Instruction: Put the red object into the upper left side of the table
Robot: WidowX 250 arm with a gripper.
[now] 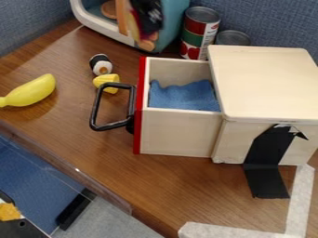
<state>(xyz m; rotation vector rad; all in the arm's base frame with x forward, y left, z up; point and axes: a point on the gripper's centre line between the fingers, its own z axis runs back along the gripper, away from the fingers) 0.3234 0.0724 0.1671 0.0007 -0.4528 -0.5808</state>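
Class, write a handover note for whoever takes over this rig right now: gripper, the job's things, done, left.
Gripper: state cannot be told; check it before moving.
Things: red is on the open drawer's front and on a can behind it; cannot tell which object is meant. The table's upper left has bare wood near a sushi toy.
Done: no placement can be confirmed.
Left: settle which red object, then probably set it upper left.

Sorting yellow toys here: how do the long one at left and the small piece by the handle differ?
The long toy is bigger and tapered; the small piece is short and stubby. The long toy lies apart, while the small piece sits beside the handle. Both are yellow.
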